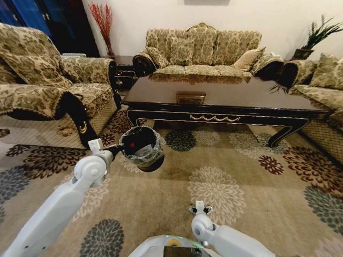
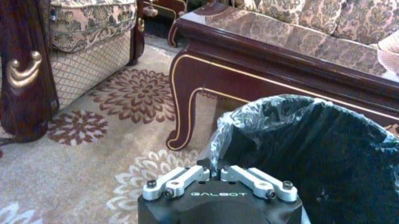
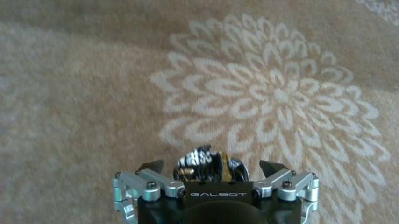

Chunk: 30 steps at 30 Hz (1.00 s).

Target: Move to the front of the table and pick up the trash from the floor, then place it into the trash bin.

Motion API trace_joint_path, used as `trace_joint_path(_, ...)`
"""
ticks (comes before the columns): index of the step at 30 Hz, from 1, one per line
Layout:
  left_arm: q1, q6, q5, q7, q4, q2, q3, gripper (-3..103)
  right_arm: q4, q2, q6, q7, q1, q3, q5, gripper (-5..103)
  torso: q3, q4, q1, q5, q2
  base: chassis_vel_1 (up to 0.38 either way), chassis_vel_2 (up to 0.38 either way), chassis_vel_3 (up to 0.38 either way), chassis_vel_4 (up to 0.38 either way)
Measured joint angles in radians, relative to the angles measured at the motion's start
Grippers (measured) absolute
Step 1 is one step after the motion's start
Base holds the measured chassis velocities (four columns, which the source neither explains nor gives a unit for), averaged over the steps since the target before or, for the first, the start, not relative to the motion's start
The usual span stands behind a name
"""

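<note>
Black plastic is what stands out first: the trash bin (image 1: 142,148) is held up off the carpet (image 1: 241,176) by the left gripper (image 2: 218,176), whose fingers are pressed together on the liner at the rim, right in front of the table (image 1: 225,101) near its carved leg. So the drive to the table looks done, and the bin has been brought along instead of being left on the floor. Something red can be made out inside the bin in the head view, but what it is can't be told. Over on the other side, the right gripper (image 3: 210,164) is hung low over a pale flower in the carpet, jaws spread wide, with a small dark shiny crushed piece of trash (image 3: 203,164) sitting between them; whether the pads are actually touching it can't be judged, so that pickup is best counted as not yet finished, and the drop into the bin is left to do. Most of that piece is cut off by the gripper body. Whether other litter is lying around can't be settled, since the floor under the table and behind the arms is hidden.
</note>
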Motion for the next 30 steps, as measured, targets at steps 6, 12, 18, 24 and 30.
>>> trace_joint_path(6,-0.011,0.0,-0.001,0.003,0.007,0.0,0.006,3,-0.037,0.006,-0.007,-0.003,-0.008,-0.017,-0.03,100,0.0,0.0,0.0,0.0,0.0,0.0,0.0,0.0,0.0)
trace_joint_path(12,-0.004,0.001,0.001,0.005,0.011,-0.002,0.003,3,-0.094,0.045,-0.043,0.017,0.009,-0.043,-0.018,100,0.0,0.0002,0.0,-0.0001,0.0,0.0,0.0,0.0,0.0)
trace_joint_path(18,-0.003,0.001,0.007,0.008,0.017,-0.02,0.006,3,-0.101,0.095,-0.15,0.143,0.043,-0.049,0.102,100,0.0,0.0002,0.0,0.0,0.0,0.0,0.0,0.0,0.0)
trace_joint_path(24,-0.011,0.001,0.007,0.011,0.02,-0.02,0.007,3,-0.119,0.097,-0.152,0.139,0.063,-0.056,0.101,100,0.0,0.0001,0.0,0.0,0.0,0.0,0.0,0.0,0.0)
trace_joint_path(30,-0.012,0.001,0.006,0.013,0.021,-0.018,0.009,3,-0.143,0.106,-0.148,0.125,0.065,-0.05,0.08,100,0.0,0.0001,0.0,-0.0001,0.0,0.0,0.0,0.0,0.0)
